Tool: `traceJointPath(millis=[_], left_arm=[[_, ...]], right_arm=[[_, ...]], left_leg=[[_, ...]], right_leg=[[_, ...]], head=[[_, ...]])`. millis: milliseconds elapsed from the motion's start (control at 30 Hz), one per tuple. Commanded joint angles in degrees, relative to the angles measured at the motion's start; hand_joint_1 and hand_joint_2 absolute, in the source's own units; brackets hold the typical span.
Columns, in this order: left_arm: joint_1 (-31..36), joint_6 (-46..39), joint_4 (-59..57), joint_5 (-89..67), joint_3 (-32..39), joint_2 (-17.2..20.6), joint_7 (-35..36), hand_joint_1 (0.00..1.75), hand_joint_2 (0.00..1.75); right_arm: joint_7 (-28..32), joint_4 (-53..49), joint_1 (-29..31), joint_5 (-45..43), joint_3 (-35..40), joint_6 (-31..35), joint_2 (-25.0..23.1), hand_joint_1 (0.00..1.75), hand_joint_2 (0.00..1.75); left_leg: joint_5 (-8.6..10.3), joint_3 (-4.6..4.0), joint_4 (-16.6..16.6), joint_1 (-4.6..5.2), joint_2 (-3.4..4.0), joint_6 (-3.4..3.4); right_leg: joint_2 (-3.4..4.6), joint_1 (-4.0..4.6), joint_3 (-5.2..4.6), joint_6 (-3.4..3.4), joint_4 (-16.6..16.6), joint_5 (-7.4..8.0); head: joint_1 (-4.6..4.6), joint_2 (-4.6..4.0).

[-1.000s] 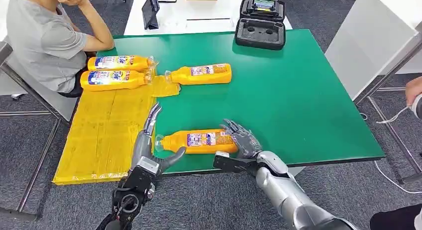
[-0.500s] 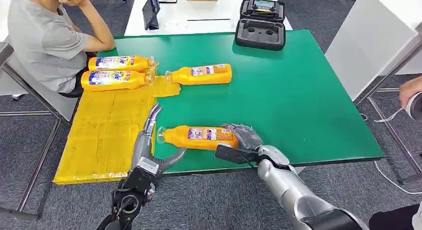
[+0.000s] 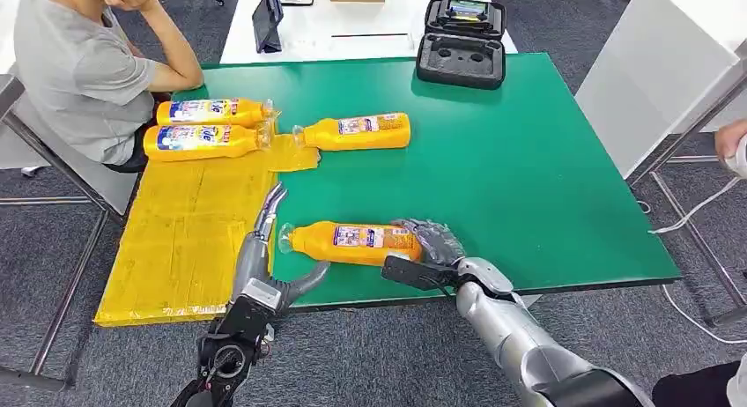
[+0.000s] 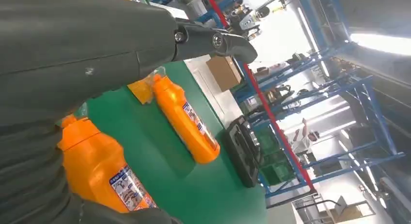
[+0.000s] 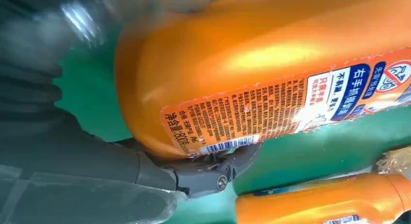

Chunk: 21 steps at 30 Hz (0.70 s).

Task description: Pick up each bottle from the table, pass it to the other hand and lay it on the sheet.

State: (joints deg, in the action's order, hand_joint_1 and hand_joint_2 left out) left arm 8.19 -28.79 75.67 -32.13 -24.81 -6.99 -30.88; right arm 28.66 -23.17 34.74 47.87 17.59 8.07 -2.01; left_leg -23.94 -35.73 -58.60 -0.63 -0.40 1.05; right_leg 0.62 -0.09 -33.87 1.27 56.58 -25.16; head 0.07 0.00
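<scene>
An orange bottle (image 3: 352, 241) lies near the green table's (image 3: 528, 160) front edge, cap pointing left. My right hand (image 3: 430, 244) grips its base end; in the right wrist view the thumb (image 5: 203, 173) sits under the bottle (image 5: 252, 73). My left hand (image 3: 264, 257) stays open by the cap, fingers raised beside it and thumb below the neck (image 4: 77, 132). Two bottles (image 3: 211, 111) (image 3: 207, 139) lie on the yellow sheet (image 3: 185, 240). A third bottle (image 3: 357, 131) lies on the table, its cap at the sheet's corner.
A seated person (image 3: 79, 63) leans on the table's far left corner. A black open case (image 3: 461, 41) stands at the back edge. Another person's hand (image 3: 731, 143) holds a white cable at the right. A white table (image 3: 352, 24) stands behind.
My right hand has shifted the held bottle a little away from the front edge, toward the left hand's raised fingers. In the last half second almost nothing has moved.
</scene>
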Motion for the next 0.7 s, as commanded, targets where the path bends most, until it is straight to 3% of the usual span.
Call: traceJointPath(millis=[33, 333, 700], left_arm=[[1.45, -0.90, -3.21, -0.19, -0.53, 0.25, -0.71, 0.00, 1.75], [1.40, -3.55, -2.50, 0.53, -0.50, 0.01, -1.54, 0.00, 1.75], [1.23, -7.57, -2.64, 3.89, -0.36, -0.16, -4.29, 0.00, 1.75]], right_arm=[[5.05, 2.82, -1.64, -5.13, -5.74, -1.41, 0.75, 1.75, 1.75], [11.34, -1.31, -3.06, -16.27, -14.13, -1.39, -0.52, 1.75, 1.75], [11.34, -6.98, -6.05, -24.19, -10.55, -0.96, 0.28, 1.75, 1.75]], left_leg=[[-0.03, 0.38, 0.17, 0.01, -0.21, -0.01], [-0.03, 0.16, 0.07, 0.05, -0.08, -0.03], [-0.09, 0.22, 0.07, 0.03, -0.03, -0.02]], right_leg=[[-0.31, 0.00, 0.46, 0.00, -0.19, -0.09], [-0.12, -0.04, 0.18, -0.01, -0.04, -0.06], [-0.09, -0.02, 0.25, 0.00, -0.07, -0.09]], head=[[0.00, 0.00], [0.00, 0.00], [0.00, 0.00]])
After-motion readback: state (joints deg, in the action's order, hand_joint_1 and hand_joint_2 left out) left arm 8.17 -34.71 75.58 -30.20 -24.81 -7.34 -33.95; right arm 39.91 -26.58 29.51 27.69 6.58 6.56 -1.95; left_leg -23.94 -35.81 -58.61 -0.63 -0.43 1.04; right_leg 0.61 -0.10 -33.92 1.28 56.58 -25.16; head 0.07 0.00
